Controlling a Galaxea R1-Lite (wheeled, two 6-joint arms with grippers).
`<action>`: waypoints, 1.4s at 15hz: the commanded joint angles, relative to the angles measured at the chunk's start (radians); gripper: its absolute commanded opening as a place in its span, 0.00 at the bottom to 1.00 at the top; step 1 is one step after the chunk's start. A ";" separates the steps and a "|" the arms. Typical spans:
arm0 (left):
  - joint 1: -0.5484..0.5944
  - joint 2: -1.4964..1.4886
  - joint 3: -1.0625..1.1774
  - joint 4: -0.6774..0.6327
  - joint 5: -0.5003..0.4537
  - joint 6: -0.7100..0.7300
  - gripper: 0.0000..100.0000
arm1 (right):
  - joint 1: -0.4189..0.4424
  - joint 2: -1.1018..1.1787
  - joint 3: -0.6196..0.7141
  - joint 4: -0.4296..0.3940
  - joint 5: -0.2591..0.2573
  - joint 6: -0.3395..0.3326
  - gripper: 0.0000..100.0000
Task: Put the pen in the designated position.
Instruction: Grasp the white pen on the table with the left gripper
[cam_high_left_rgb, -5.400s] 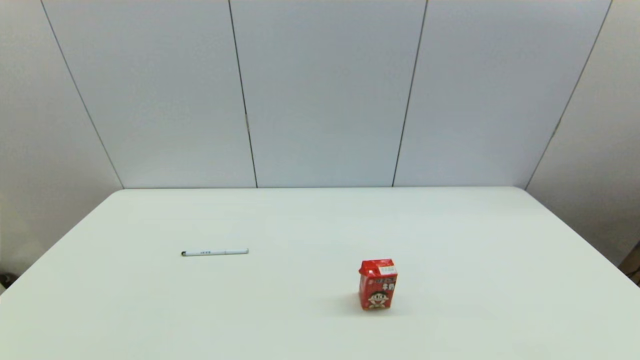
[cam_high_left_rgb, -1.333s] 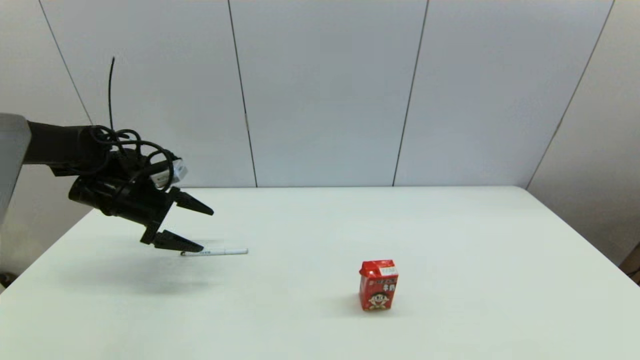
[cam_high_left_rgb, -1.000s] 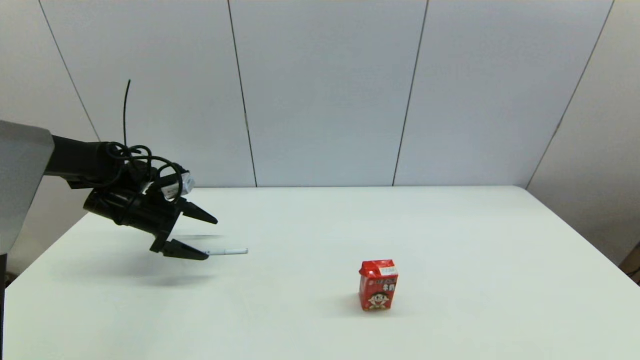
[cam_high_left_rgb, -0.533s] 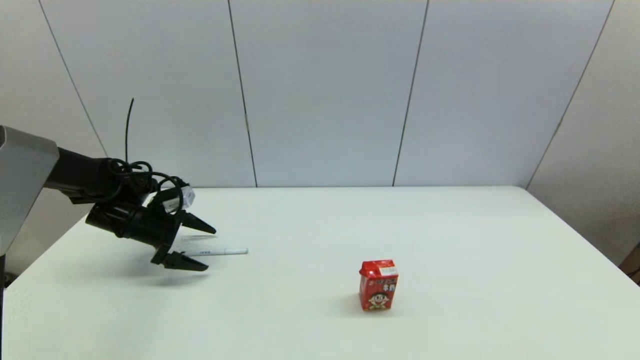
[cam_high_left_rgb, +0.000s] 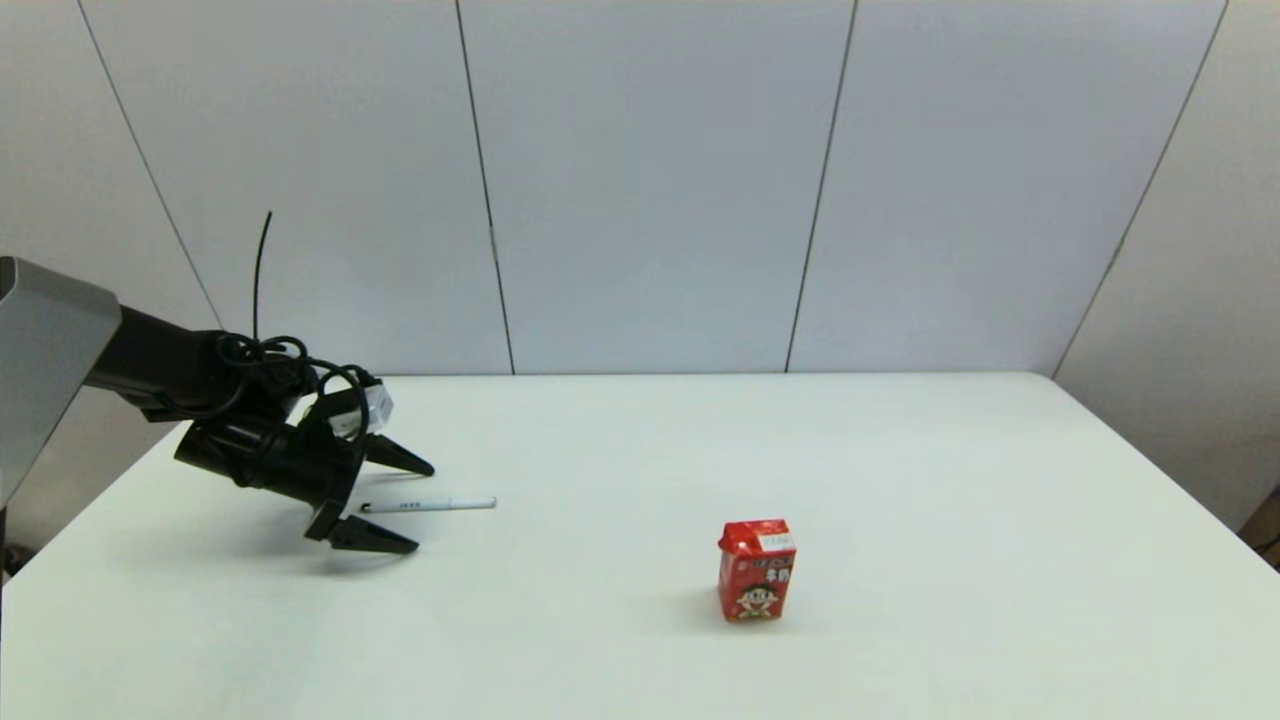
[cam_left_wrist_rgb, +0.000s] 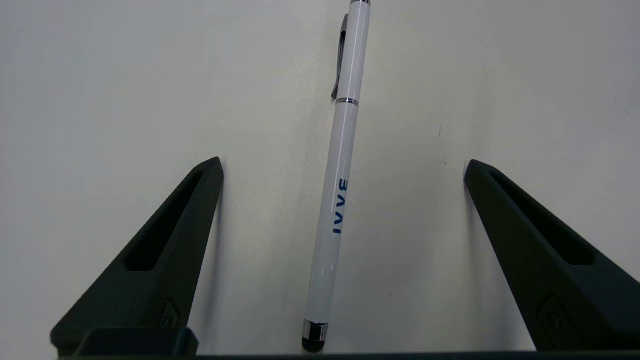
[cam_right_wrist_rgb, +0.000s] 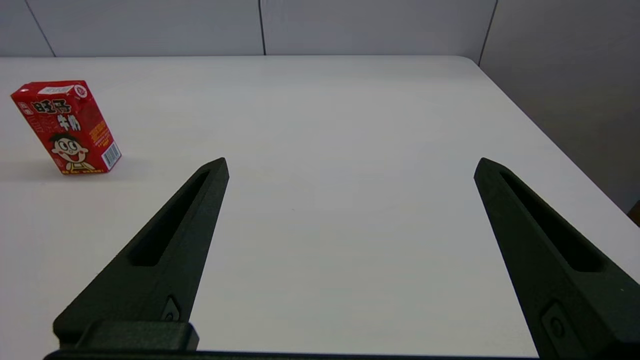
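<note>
The pen (cam_high_left_rgb: 428, 505) lies flat on the counter (cam_high_left_rgb: 900, 470), on the robot's left half, its long axis running across the robot's front with the dark tip toward the left arm. In the left wrist view the pen (cam_left_wrist_rgb: 338, 195) runs lengthwise away from the camera, between the two fingers (cam_left_wrist_rgb: 165, 250) and touching neither, a little tilted off their centre line. So its axis lies along the fingers' reach, not across their gap; closing would pinch the barrel from both sides near its middle.

The left gripper (cam_high_left_rgb: 408, 508) hangs low over the counter with its fingers spread wide, one on each side of the pen, holding nothing. It is by far the nearer arm.

The red carton (cam_high_left_rgb: 756, 570) stands upright well apart toward the right. The right gripper (cam_right_wrist_rgb: 350, 165) is parked to the right of it, fingers spread and empty.

No mark shows the place for the pen.
</note>
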 joint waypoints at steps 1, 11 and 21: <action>0.000 -0.004 0.002 0.006 -0.003 0.010 1.00 | 0.000 0.000 0.012 0.000 0.000 0.000 1.00; -0.004 -0.002 0.000 0.009 -0.006 0.007 0.00 | 0.000 0.000 0.012 0.000 0.000 0.000 1.00; -0.004 -0.007 -0.001 0.012 -0.006 0.005 0.00 | 0.000 0.000 0.012 0.000 0.000 0.000 1.00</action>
